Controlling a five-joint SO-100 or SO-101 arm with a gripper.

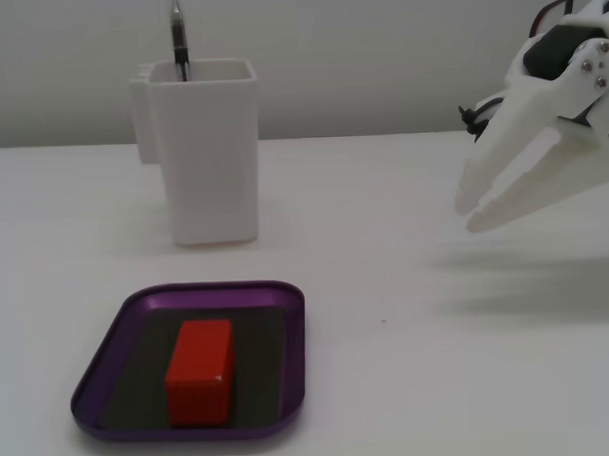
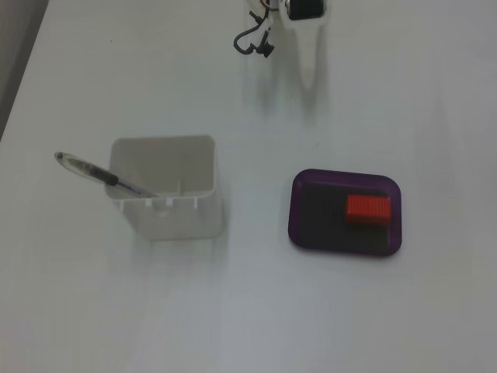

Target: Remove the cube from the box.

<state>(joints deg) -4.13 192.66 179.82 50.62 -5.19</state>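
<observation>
Cube still inside the box, nothing removed yet.
We see the red cube (image 1: 201, 373) lying on the dark floor of the purple box (image 1: 94, 375), untouched. Our gripper (image 1: 466, 208) hangs well apart from it, beside the white pen holder (image 1: 204, 151), with its fingers slightly spread and empty; approach, grasp and lift-out all remain.

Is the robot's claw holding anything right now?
No, nothing. The gripper hangs empty above the table, off to the right in this fixed view. The red cube sits untouched in the purple tray.
</observation>
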